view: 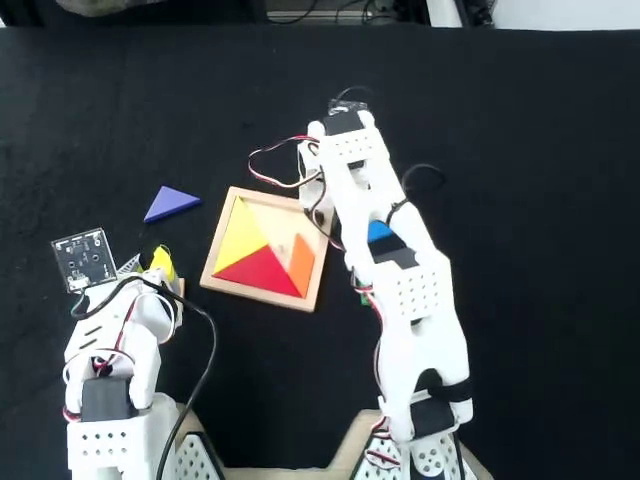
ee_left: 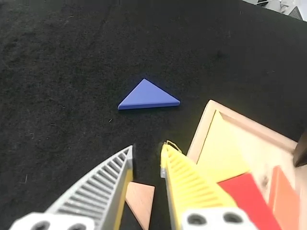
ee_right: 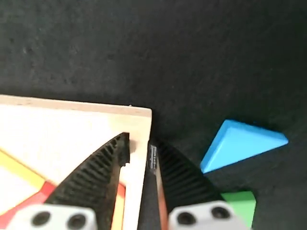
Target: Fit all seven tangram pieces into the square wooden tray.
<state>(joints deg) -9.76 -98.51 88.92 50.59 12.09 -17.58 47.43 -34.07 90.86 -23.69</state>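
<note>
Overhead view of a black surface (view: 500, 150) with a square wooden tray (view: 256, 294) near the centre, turned slightly askew. Three pieces already lie inside it: a yellow triangle (view: 240, 240), a red triangle (view: 262, 270) and an orange piece (view: 302, 260), with bare wood showing toward the tray's 1 o'clock corner.

The left hand (ee_left: 147, 148) sits at about 8 o'clock from the tray, just beside its rim. It is only slightly open and grips nothing. A small tan piece (ee_left: 140, 201) lies flat on the surface between its fingers. A purple-blue triangle (ee_left: 147, 96) lies apart at 10 o'clock from the tray.

The right hand (ee_right: 138, 146) is at the tray's 3 o'clock side, closed down narrowly on the rim, one finger inside the tray and one outside. A light blue triangle (ee_right: 240, 143) and a green piece (ee_right: 240, 203) lie just beyond it on the surface.

The step in hand appears to be shifting the tray by its rim with the right hand while the left hand stays still (four pieces remain outside, so the task is roughly half done). To pick up the tan piece well, the left hand should drop straight down until both fingers meet the piece's thin edges, then close gently. A flat piece can skid or tip if it is pinched off-centre. It should be lifted clear of the rim before it is carried toward the bare wood.
</note>
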